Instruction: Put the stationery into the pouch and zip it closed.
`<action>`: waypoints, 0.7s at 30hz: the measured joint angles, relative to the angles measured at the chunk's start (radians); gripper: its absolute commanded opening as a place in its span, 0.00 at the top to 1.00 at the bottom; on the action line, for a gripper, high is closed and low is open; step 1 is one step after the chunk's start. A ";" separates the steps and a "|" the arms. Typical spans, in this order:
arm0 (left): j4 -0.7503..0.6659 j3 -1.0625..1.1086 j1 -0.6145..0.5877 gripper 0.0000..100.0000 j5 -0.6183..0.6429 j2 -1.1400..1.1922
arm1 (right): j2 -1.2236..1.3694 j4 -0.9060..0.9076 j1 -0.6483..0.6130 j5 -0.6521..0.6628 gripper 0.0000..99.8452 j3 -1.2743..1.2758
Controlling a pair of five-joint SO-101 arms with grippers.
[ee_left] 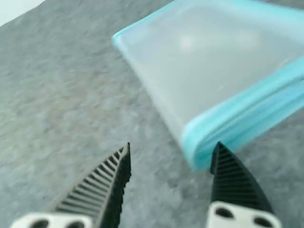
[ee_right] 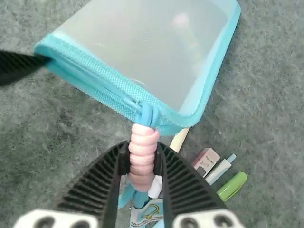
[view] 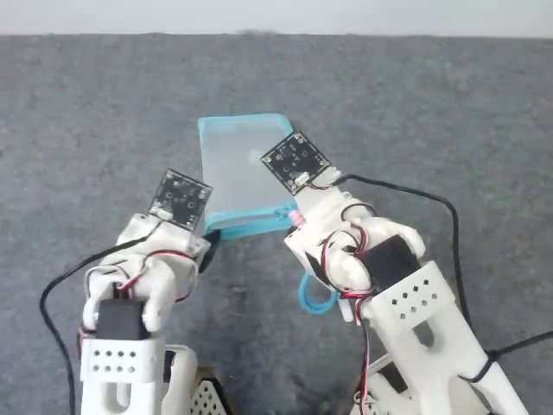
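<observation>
Work surface: a grey felt-like mat [view: 95, 104] covers nearly the whole high view. A pale strip [view: 276, 15] runs along the top edge of the frame, beyond the mat's far border. Lighting is even; shadows are soft

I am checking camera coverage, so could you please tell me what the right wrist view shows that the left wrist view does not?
Right wrist, not left: the right tool shut on the pink pull of the pouch, and stationery lying on the table outside the pouch. Left wrist, not right: the left tool open, the pouch's corner by one finger. Both: the pouch and the grey table.
</observation>
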 measured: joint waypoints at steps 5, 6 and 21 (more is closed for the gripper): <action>-0.091 0.054 0.037 0.74 0.031 0.000 | 0.000 0.015 0.000 0.000 0.99 0.000; -0.110 0.068 0.037 0.74 0.031 0.000 | 0.000 0.026 0.000 0.000 0.99 0.000; -0.344 0.218 0.048 0.78 0.072 0.000 | -0.002 0.172 0.000 0.066 0.99 -0.032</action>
